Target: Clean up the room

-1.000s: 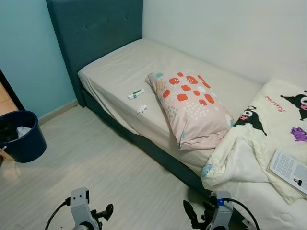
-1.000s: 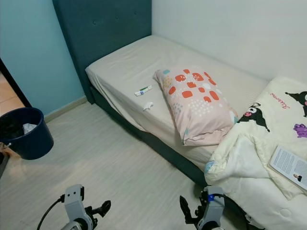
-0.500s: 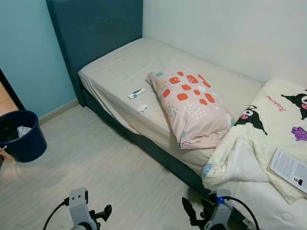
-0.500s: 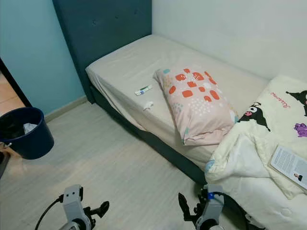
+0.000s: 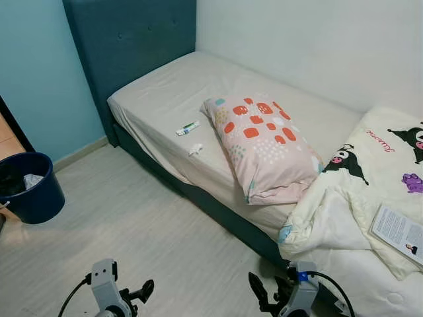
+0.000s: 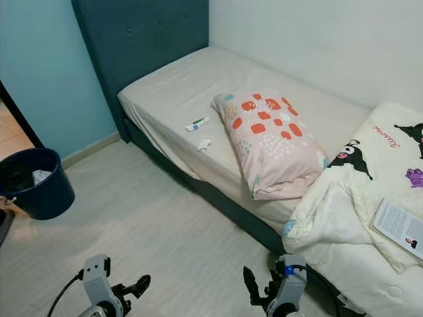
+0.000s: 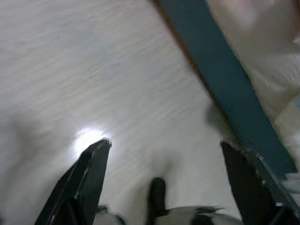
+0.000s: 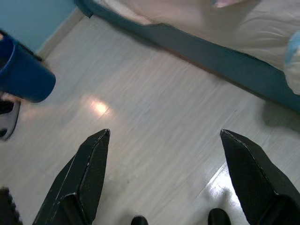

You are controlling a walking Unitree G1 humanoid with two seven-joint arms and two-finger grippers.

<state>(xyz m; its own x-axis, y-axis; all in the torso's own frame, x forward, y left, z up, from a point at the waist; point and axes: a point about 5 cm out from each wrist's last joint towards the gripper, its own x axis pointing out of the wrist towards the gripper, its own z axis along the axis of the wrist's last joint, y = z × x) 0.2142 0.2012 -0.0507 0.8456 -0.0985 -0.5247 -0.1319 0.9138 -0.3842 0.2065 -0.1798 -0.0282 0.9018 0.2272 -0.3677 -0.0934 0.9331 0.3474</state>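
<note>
A small white tube [image 5: 188, 128] and a crumpled white scrap [image 5: 195, 150] lie on the beige bed sheet [image 5: 158, 99], left of a pink patterned pillow [image 5: 263, 146]. A dark blue bin [image 5: 30, 187] with paper inside stands on the floor at the far left. My left gripper [image 7: 164, 150] hangs low over the pale floor, open with nothing between its fingers. My right gripper [image 8: 164, 140] is also low over the floor near the bed's teal base, open and holding nothing.
A white cartoon-print duvet [image 5: 357, 198] is bunched at the bed's right end with a booklet [image 5: 400, 232] on it. The teal headboard [image 5: 125, 46] stands at the back. A doorway edge [image 5: 10, 125] is at the left. Pale wood floor [image 5: 132, 224] lies between me and the bed.
Both grippers sit about where they were in the eye views; the scene has shifted very little. Nothing on the bed or floor has moved.
</note>
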